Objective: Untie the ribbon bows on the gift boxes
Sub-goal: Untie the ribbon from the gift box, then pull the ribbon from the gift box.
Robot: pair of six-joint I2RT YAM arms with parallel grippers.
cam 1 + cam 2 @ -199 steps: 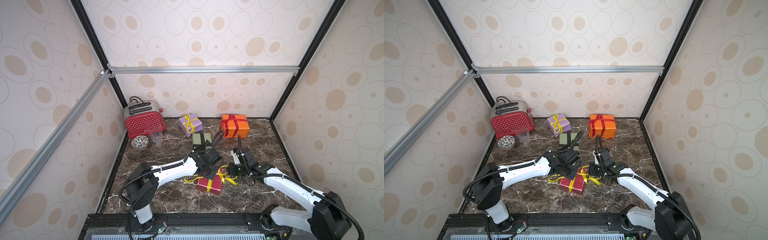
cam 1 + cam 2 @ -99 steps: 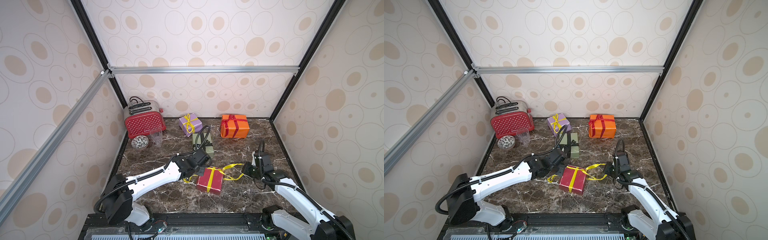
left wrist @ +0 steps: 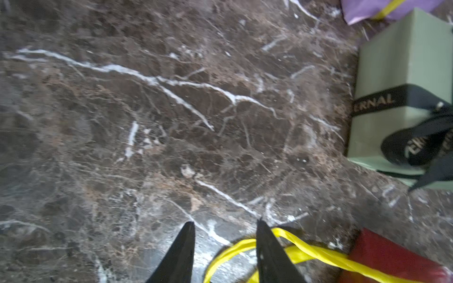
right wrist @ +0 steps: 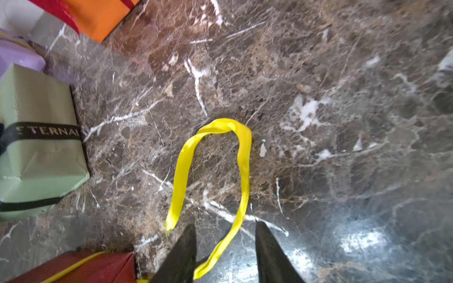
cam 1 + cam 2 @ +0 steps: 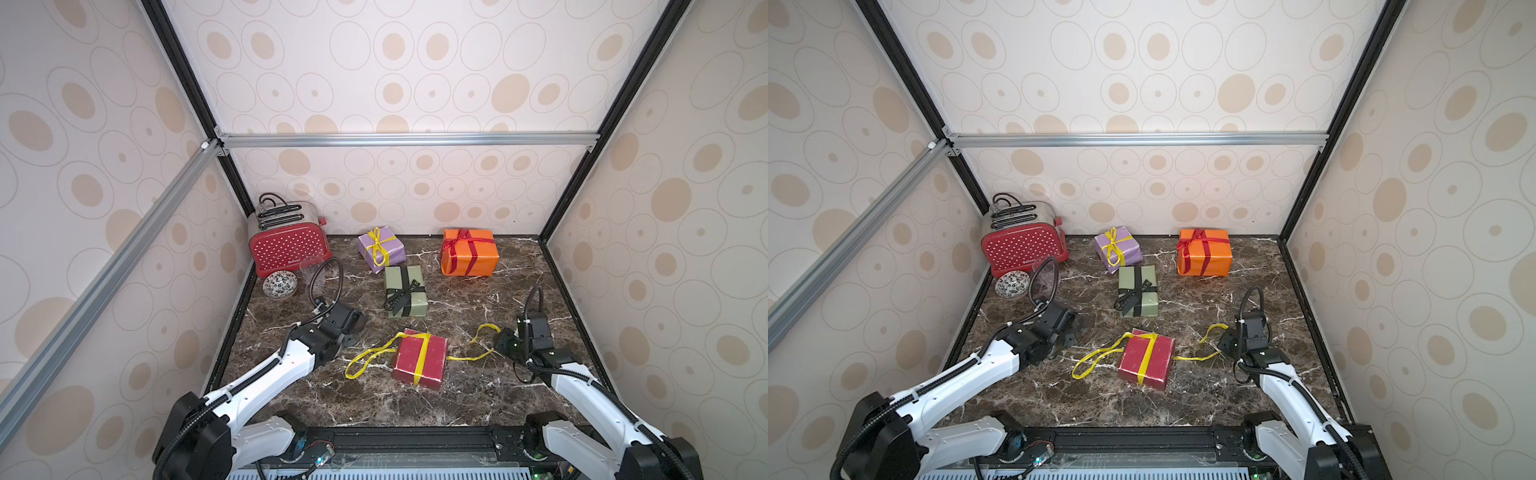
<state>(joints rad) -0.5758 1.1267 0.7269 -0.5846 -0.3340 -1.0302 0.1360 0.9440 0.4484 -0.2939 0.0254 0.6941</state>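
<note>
Marble top (image 5: 457,401), L to R: L gripper (image 3: 225,221) jaws apart, gripping nothing, tho yellow ribbon (image 3: 316,252) loop runs past one finger. Dark red box (image 5: 405,363) mid-front, bow undone. R gripper (image 4: 226,224) likewise released, ribbon tail loose btwn its jaws. Risk: either arm lifts off, snags ribbon, drags box. Bows on lilac box (image 5: 390,245), olive box (image 5: 415,301), orange box (image 5: 482,257) not yet untied.

Nearest gift box (image 5: 419,365) front centre, ribbon (image 4: 244,159) on table (image 5: 374,399) either side, toaster (image 5: 291,249) back left
</note>
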